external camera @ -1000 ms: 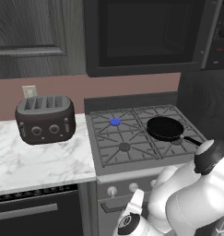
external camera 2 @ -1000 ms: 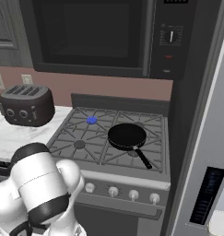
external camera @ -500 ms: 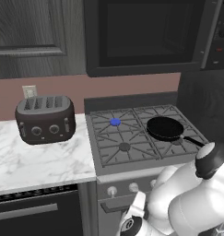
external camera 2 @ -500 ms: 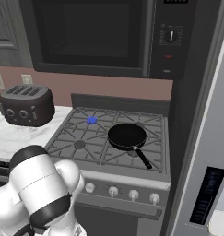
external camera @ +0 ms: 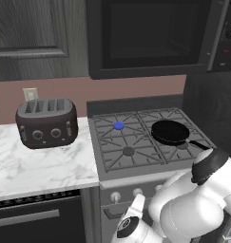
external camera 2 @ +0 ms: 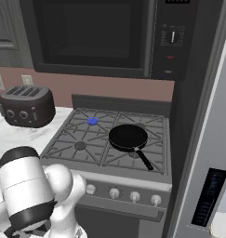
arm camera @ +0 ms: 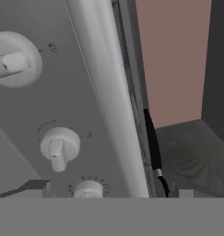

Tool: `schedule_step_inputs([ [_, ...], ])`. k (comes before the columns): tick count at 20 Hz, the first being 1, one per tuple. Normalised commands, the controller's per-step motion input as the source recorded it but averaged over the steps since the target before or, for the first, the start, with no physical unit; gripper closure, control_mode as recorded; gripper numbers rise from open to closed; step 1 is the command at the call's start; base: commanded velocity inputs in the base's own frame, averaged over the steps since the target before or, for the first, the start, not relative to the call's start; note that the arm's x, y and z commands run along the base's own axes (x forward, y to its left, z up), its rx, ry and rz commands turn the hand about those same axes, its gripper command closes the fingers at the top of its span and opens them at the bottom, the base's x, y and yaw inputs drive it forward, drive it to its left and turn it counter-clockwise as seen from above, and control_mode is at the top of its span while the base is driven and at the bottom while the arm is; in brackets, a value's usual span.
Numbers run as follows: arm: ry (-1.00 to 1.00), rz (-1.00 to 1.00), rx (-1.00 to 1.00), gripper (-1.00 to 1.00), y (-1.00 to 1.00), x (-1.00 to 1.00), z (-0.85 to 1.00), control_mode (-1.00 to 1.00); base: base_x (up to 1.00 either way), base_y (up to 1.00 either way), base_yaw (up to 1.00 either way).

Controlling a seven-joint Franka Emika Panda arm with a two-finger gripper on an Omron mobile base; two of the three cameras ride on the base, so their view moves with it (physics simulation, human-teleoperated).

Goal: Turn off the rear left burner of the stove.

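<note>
Arm has dropped lower before the stove (external camera: 136, 163) knobs (arm camera: 59, 146)

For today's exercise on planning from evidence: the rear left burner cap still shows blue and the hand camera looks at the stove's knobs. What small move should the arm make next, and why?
Probably a short approach toward the middle knob, at lower left in the hand view, then close on it. The rear left burner is bright blue, so likely still lit, and the knobs on the stove front are near but none is between the fingers yet. Which knob governs that burner cannot be told.

the white arm is covering part of the stove (external camera: 136, 163) front at the lower right of the left base view; the knob markings in the hand view are staying too small to read.
</note>
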Motion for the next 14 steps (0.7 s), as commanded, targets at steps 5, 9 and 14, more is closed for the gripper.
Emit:
schedule_step_inputs([
  [5,0.04,0.01,0.06,-1.00,-0.68,0.69,0.00,-1.00,0.00,0.00,0.00],
  [9,0.01,0.03,0.06,-1.00,-0.79,0.64,0.00,-1.00,0.00,0.00,0.00],
  [14,0.02,0.04,0.05,-1.00,-0.89,0.39,0.00,-1.00,0.00,0.00,0.00],
])
